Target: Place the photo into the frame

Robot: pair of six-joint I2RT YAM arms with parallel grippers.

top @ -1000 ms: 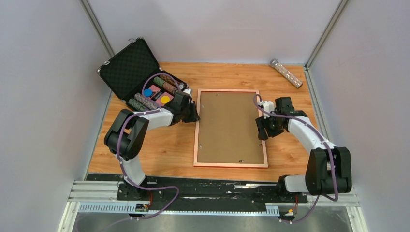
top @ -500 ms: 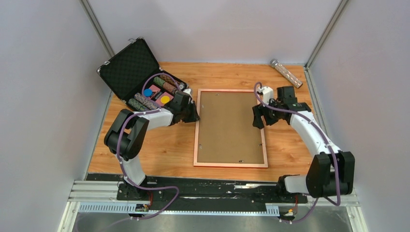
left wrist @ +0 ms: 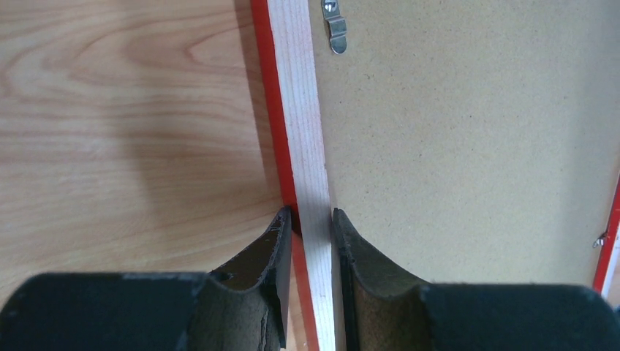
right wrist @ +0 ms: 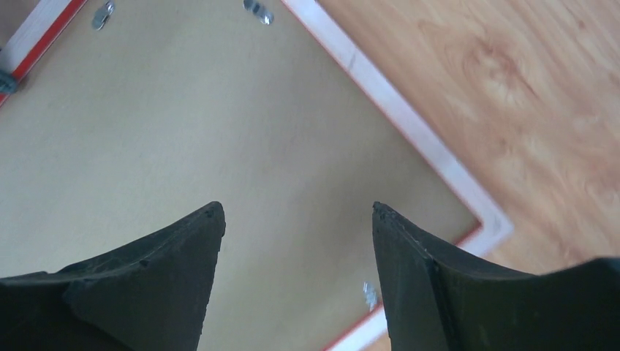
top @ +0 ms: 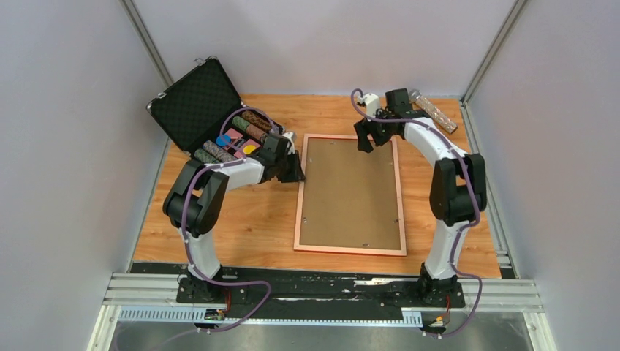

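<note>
- My left claw (left wrist: 311,219) is clenched on the frame (top: 351,249), one finger against the red outer edge of the left rail and the other against the rail's inner side.
- My right claw (right wrist: 296,212) is released, jaws wide apart and holding nothing. It hovers over the far right corner of the frame's back.
- The frame lies flat in the middle of the desk (top: 241,219) with its pale wooden back facing up. Only a thin line of red shows along its outer edge.
- I cannot find the photo in any view. It may sit under the board or lie out of sight, and I cannot tell which.
- The brown backing board (top: 349,194) fills the frame's opening.
- My judgement on progress: either the board must come out so the print can go in, or the print is already in and only the fastening is left. The pictures do not settle it.
- The wrist views show small metal clips (left wrist: 335,29) along the rails, which the overhead view shows only as specks. I cannot tell whether they overlap the board.
- Only the overhead view shows the surroundings. An open black case (top: 197,95) stands at the far left just behind my left arm, and a glittery tube (top: 433,110) lies at the far right near my right wrist.
</note>
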